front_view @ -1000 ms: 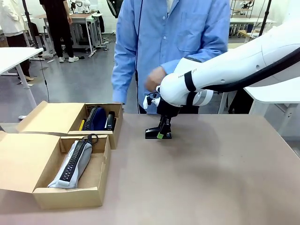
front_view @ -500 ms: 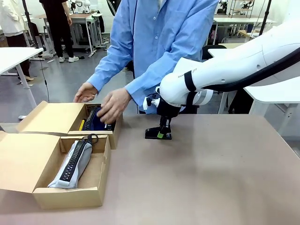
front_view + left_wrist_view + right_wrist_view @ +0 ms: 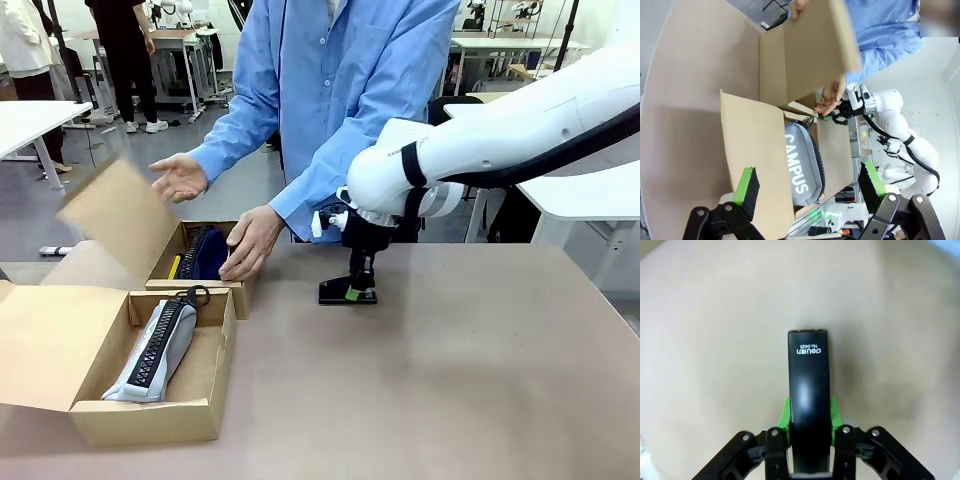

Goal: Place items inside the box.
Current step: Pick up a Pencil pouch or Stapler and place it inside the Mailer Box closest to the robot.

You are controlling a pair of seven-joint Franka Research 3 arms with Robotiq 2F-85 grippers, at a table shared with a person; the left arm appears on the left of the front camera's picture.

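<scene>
A wide brown table [image 3: 480,380] fills my screen, workshop benches behind it and a person in a blue shirt standing at its far edge. Two open brown cardboard boxes sit on my left.

The near box [image 3: 150,420] holds a grey zip pouch lettered "CAMPUS" [image 3: 155,345], lying flat. My left gripper [image 3: 808,184] is held off to the side of the boxes, pointing toward them, its green pads spread wide with nothing between them.

The far box [image 3: 195,285] holds a navy zip pouch [image 3: 205,255] and a yellow utility knife [image 3: 175,267] against its wall. The person has one hand [image 3: 250,243] on that box's rim and the other hand [image 3: 180,178] at the raised cardboard flap [image 3: 112,215], so I judge that box is about to be closed.

My right gripper [image 3: 809,415] is clamped on a slim black stapler [image 3: 809,385], pads pressed on both its sides. It sits near the middle of the table, well apart from the boxes; I cannot tell whether it touches the surface.

So the pouches and knife are packed. The stapler is what's left, and I'd carry it to the near box.
</scene>
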